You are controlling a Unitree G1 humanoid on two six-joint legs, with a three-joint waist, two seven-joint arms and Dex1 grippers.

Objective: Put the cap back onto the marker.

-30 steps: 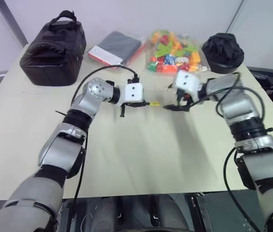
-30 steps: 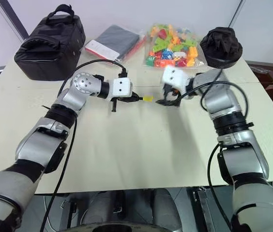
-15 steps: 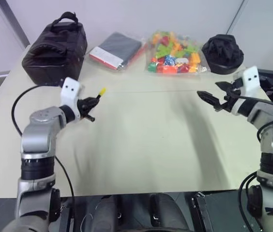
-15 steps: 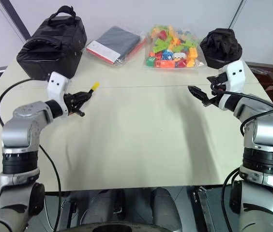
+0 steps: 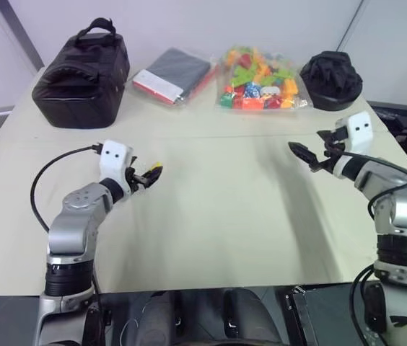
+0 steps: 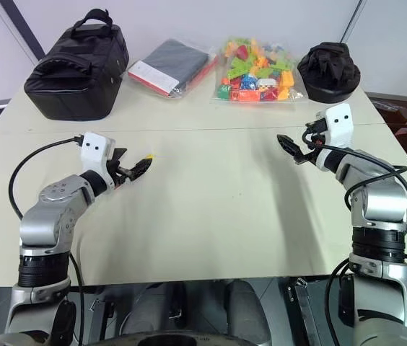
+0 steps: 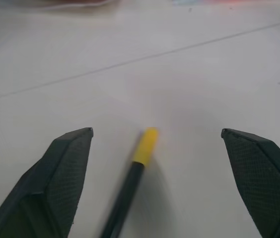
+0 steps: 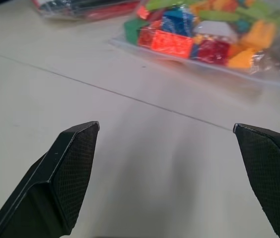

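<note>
Hovering low over the left half of the tabletop (image 6: 211, 216), the left gripper (image 7: 157, 144) has its 2 fingers spread wide apart. Between them lies the marker (image 7: 125, 198), a slim black stick with the yellow cap (image 7: 145, 145) seated on its far end; neither finger touches it in the left wrist view. From the head views the marker sits just off the gripper's tips, pointing away toward the middle of the tabletop, and whether it rests flat on the surface cannot be told from there.

Over the right half, near the right edge, the right gripper (image 6: 288, 146) points inward with its 2 fingers (image 8: 75, 163) likewise wide apart and nothing between them. Bare tabletop lies under it.

A thin seam (image 8: 130, 97) runs across the tabletop from the left edge to the right edge, beyond both grippers.

Along the far edge stand 4 things. At the far left corner sits a black bag (image 6: 77, 61) with a handle on top. Beside it, toward the middle, lies a flat dark packet (image 6: 171, 61) with a red and white end. Next comes a clear bag of colourful toy blocks (image 6: 257, 72), and at the far right corner a crumpled black cloth bundle (image 6: 328, 68).
</note>
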